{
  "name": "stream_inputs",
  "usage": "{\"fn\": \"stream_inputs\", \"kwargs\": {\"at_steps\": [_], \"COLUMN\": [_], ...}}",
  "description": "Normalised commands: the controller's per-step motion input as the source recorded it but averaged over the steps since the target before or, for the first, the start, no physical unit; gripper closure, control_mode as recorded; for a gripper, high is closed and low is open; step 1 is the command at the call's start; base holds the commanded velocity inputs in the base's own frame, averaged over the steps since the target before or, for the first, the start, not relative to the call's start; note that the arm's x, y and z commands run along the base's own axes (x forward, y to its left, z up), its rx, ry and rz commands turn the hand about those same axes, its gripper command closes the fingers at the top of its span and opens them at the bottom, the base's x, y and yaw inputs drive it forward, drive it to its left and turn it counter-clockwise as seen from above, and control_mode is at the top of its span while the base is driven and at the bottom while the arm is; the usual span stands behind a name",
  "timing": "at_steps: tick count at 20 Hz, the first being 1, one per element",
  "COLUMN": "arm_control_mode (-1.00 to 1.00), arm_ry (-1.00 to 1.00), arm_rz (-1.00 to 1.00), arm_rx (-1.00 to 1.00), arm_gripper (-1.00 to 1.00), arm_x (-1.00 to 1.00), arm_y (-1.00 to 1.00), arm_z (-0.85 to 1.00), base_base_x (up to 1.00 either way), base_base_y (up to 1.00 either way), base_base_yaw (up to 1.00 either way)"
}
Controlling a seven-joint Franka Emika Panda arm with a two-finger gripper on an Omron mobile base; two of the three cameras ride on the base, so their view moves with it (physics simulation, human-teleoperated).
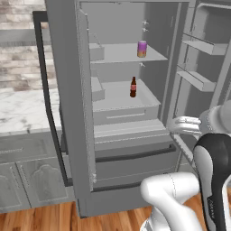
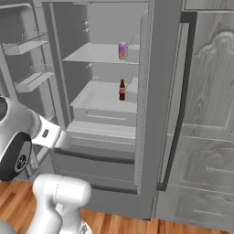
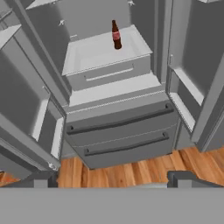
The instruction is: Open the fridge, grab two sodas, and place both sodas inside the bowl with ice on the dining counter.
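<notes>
fridge [image 1: 67, 90] both doors open | purple-orange soda [image 1: 142, 48] upright on upper shelf in fridge | reddish bottle-shaped soda [image 1: 133, 87] upright on shelf below it, above fridge drawers [image 3: 122, 131] | gripper [image 3: 112, 179] low before fridge drawers, fingers spread wide, holds nothing | wood floor [image 3: 131, 168] under fridge

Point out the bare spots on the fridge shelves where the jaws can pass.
Upper shelf: bare left of the purple can, which stands near the right edge. Lower shelf: open on both sides of the brown bottle. Tightest at the left, where the door bins crowd both shelves.
</notes>
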Motion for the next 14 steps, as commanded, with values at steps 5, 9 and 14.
{"fn": "stream_inputs", "kwargs": {"at_steps": [5, 9, 14], "arm_control_mode": [-1.00, -1.00, 1.00], "arm_ry": [0.05, 0.02, 0.04], "arm_rz": [-0.01, 0.00, 0.00], "arm_rx": [-0.14, -0.01, 0.00], "arm_gripper": [-1.00, -1.00, -1.00], "arm_x": [0.22, 0.19, 0.19], "arm_y": [-0.05, 0.00, 0.00], "arm_z": [-0.08, -0.11, -0.02], "base_base_x": [0.00, 0.00, 0.20], "base_base_y": [0.00, 0.00, 0.00], "base_base_yaw": [0.00, 0.00, 0.00]}}
